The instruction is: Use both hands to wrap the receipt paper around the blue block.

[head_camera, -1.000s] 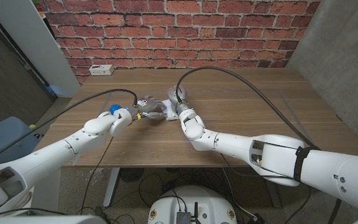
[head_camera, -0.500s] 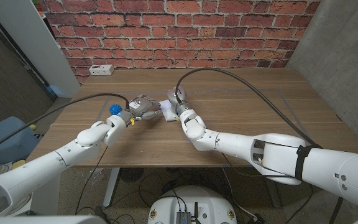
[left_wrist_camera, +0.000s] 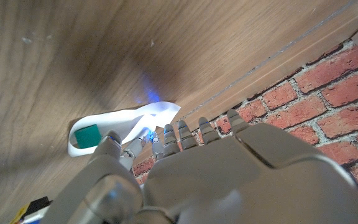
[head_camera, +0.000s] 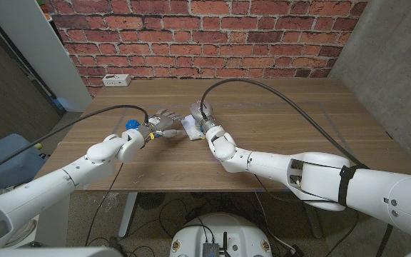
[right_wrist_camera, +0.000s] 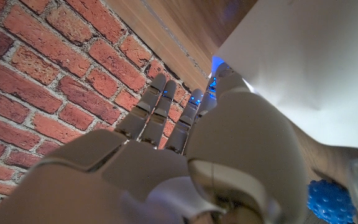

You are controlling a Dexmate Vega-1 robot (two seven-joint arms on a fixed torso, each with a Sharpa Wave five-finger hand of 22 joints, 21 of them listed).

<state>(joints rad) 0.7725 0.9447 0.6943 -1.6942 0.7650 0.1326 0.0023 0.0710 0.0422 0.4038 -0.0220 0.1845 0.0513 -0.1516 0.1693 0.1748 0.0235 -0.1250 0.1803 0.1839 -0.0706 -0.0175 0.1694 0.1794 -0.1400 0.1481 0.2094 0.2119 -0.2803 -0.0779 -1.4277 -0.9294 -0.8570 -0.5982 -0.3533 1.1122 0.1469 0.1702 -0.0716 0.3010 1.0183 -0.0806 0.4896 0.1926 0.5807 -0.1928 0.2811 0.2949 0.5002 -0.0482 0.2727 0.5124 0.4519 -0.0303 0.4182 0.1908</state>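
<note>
White receipt paper lies on the wooden bench just above the centre of the head view, between the robot's two hands. The left hand reaches in from the lower left of the frame, its fingers spread apart and holding nothing, their tips just left of the paper; whether they touch it cannot be told from this distance. The right hand comes in from the lower right and sits at the paper's right edge, against or over it, though the head view is too small to show how its fingers lie.

In the left wrist view the paper shows as a curled white strip on the wood grain, looped around a small teal-blue block whose end face is visible inside the loop at the frame's left centre. The left hand's fingers rise apart in front of it.

In the right wrist view the right hand's fingers stand extended and close side by side, with a broad white sheet of the paper hanging at the upper right of the frame, beside the hand; no grip on it is plainly shown. A blue knobbly object sits at that frame's lower right corner.

A white power strip rests on the bench at the upper left, near the red brick wall.
</note>
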